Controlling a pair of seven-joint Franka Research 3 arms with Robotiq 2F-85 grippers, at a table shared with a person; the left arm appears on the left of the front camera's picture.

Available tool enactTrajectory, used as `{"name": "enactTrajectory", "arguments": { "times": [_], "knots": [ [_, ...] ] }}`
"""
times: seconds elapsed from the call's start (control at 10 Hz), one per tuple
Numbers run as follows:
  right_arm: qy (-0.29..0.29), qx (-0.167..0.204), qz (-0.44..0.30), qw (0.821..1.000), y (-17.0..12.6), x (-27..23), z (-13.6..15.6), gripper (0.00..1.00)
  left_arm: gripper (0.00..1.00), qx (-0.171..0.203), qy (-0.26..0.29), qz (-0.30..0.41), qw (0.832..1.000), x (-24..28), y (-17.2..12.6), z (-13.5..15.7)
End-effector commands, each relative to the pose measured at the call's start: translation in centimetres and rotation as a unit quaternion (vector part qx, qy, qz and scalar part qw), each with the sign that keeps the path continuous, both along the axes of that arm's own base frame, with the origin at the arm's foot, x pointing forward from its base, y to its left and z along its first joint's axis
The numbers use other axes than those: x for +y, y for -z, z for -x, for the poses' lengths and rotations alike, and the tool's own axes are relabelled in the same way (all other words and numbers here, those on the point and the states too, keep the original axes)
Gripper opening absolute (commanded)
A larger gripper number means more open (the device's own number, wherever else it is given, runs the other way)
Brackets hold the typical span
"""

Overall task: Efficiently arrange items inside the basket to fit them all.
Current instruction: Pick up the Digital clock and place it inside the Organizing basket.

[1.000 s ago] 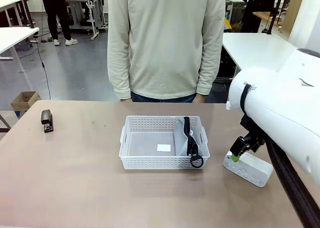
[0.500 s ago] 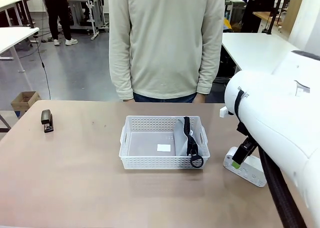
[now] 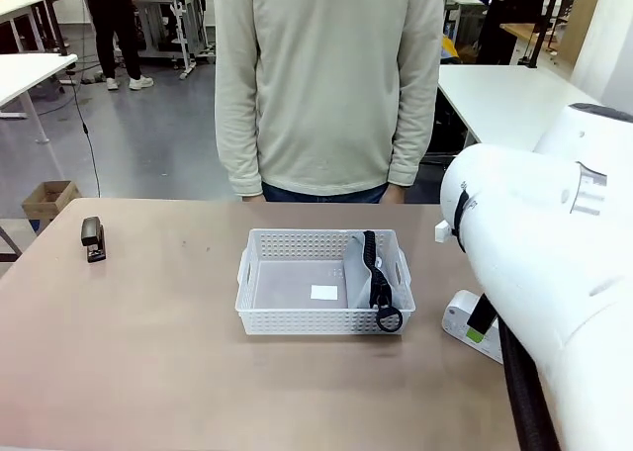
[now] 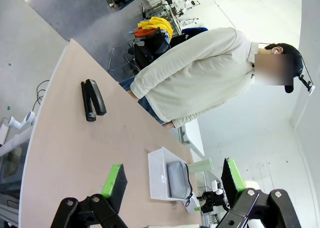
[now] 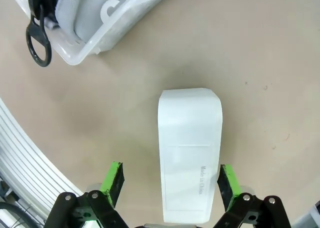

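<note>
Spread wide, right end effector (image 5: 170, 184) straddles white box (image 5: 190, 148).
Box sits by surface (image 3: 148, 352) right edge; pouch (image 3: 358, 273) in basket (image 3: 321, 238); stapler (image 3: 93, 238) near far-left corner; left end effector (image 4: 172, 178) also spread.

Bright, even indoor light leaves only a faint soft shadow just beside the basket (image 3: 316, 320), everything sharp, wrist views bowed towards their edges

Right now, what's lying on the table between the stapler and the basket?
Nothing. In the front view, the stretch of table between the stapler and the basket is bare.
</note>
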State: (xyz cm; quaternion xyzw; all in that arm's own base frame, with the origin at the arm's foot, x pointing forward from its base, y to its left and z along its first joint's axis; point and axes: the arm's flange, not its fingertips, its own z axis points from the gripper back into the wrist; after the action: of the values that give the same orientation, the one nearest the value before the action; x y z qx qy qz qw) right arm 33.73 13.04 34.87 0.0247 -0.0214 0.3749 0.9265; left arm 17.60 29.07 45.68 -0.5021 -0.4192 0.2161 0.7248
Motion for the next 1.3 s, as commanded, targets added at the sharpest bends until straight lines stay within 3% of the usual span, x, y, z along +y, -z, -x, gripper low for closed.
{"name": "enactTrajectory", "arguments": {
  "times": [0.0, 0.3, 0.8, 0.9, 1.0, 1.1, 1.2],
  "knots": [
    [-0.015, 0.005, 0.000, 1.000, 2.3, -2.3, 4.3, 1.00, 1.00, -0.015, 0.000, -0.004, 1.000, 0.1, 0.0, -0.1],
    [-0.019, 0.044, -0.005, 0.999, 5.1, -2.4, 3.8, 1.00, 1.00, -0.015, 0.000, -0.004, 1.000, 0.1, 0.0, -0.1],
    [0.002, 0.036, -0.012, 0.999, 5.2, -3.1, 3.8, 1.00, 1.00, -0.015, 0.000, -0.004, 1.000, 0.1, 0.0, -0.1],
    [0.007, 0.030, -0.015, 0.999, 5.3, -3.2, 3.7, 0.40, 1.00, -0.015, 0.000, -0.004, 1.000, 0.1, 0.0, -0.1],
    [0.009, 0.027, -0.025, 0.999, 5.3, -3.2, 3.6, 0.40, 1.00, -0.015, 0.000, -0.004, 1.000, 0.1, 0.0, -0.1],
    [0.010, 0.024, -0.026, 0.999, 5.3, -3.2, 3.7, 0.00, 1.00, -0.015, 0.000, -0.004, 1.000, 0.1, 0.0, -0.1],
    [0.011, 0.024, -0.025, 0.999, 5.3, -3.2, 3.6, 0.35, 1.00, -0.015, 0.000, -0.004, 1.000, 0.1, 0.0, -0.1]
  ]
}}
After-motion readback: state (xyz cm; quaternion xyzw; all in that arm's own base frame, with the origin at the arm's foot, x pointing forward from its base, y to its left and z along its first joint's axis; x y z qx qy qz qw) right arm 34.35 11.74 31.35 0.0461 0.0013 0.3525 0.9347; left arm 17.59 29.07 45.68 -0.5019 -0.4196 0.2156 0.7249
